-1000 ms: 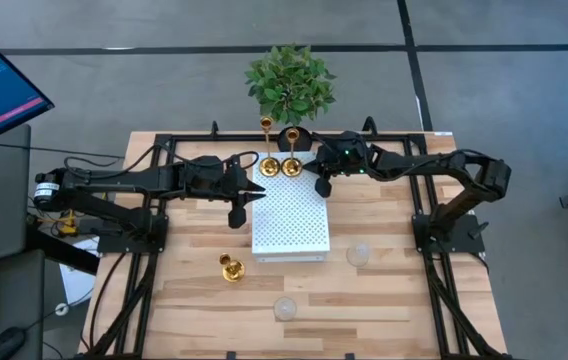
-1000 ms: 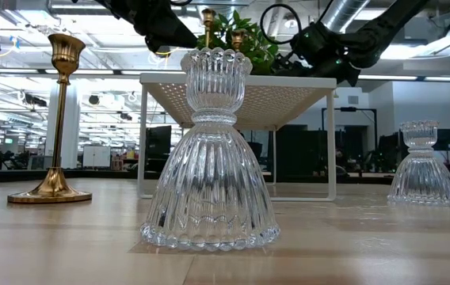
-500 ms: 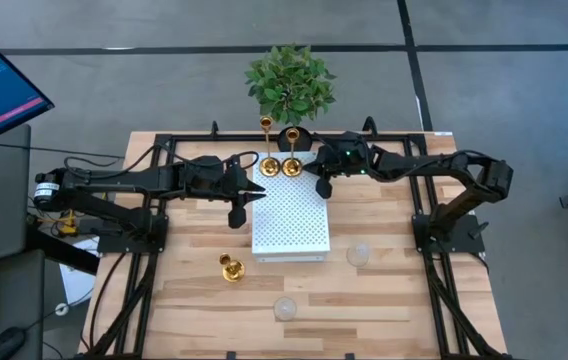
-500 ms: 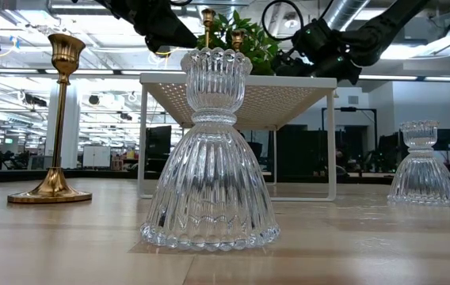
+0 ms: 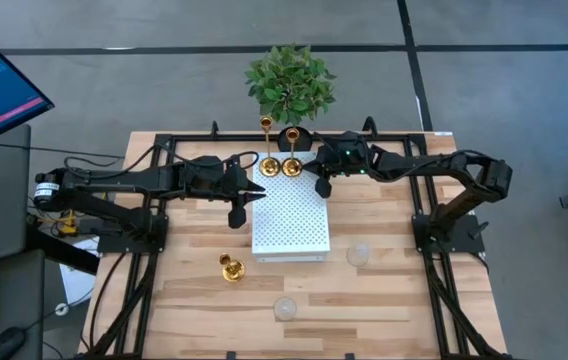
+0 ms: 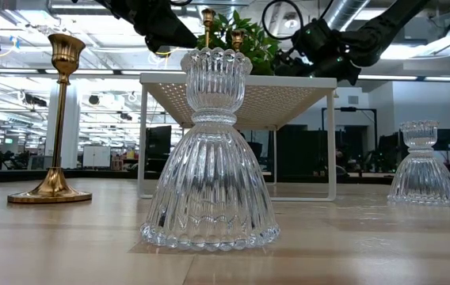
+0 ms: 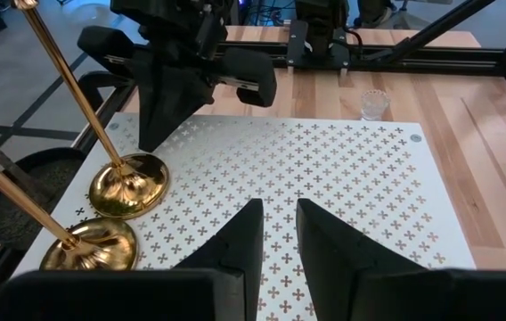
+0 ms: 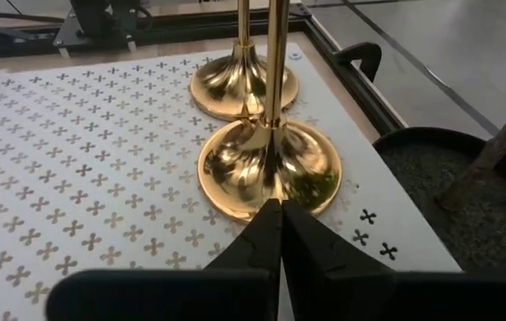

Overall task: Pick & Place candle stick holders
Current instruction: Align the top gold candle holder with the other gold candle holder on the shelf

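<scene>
The high view looks straight down on the whole wooden table (image 5: 394,300), taking in both arms, the white perforated shelf (image 5: 289,215) at its centre and surrounding floor. The low view sits at table-top height, facing level across the table into the room behind; a clear glass holder (image 6: 209,150) stands very close to its lens and fills the centre. The left wrist view looks forward past its own fingers (image 7: 235,245) over the shelf (image 7: 324,178) toward the opposite arm. The right wrist view looks closely at two gold holders (image 8: 269,165) on the shelf, probably from just above it. All four views share that shelf.
</scene>
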You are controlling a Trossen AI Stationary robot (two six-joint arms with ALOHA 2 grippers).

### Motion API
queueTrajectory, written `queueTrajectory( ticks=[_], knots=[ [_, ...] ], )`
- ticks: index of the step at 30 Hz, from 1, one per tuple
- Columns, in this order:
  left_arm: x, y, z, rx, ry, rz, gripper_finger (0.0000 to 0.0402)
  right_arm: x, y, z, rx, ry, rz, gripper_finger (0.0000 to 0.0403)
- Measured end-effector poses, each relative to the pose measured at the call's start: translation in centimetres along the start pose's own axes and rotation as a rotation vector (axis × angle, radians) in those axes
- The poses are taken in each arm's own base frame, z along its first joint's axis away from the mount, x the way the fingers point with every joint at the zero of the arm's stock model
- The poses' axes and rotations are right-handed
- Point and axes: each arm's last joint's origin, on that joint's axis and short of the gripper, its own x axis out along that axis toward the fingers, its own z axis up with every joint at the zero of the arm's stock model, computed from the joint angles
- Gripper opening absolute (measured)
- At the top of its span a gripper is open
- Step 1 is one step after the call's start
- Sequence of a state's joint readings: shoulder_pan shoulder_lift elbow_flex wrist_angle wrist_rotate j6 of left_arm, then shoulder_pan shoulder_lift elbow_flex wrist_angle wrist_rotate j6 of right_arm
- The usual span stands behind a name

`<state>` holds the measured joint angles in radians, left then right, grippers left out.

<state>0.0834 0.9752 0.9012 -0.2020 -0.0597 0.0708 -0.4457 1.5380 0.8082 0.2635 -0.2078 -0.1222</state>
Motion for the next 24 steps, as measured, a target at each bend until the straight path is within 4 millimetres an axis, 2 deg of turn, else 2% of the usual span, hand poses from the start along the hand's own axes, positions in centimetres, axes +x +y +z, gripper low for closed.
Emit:
queueTrajectory(
  ticks=[19, 24],
  knots=[
    [0.0, 0.0, 0.0, 0.0, 0.0, 0.0, 0.0072, 0.2, 0.4, 0.1, -0.008, -0.008, 0.013, 0.0],
    [0.0, 0.0, 0.0, 0.0, 0.0, 0.0, 0.0071, -1.0, 0.6, 1.1, -0.015, -0.048, 0.009, 0.0]
  ],
)
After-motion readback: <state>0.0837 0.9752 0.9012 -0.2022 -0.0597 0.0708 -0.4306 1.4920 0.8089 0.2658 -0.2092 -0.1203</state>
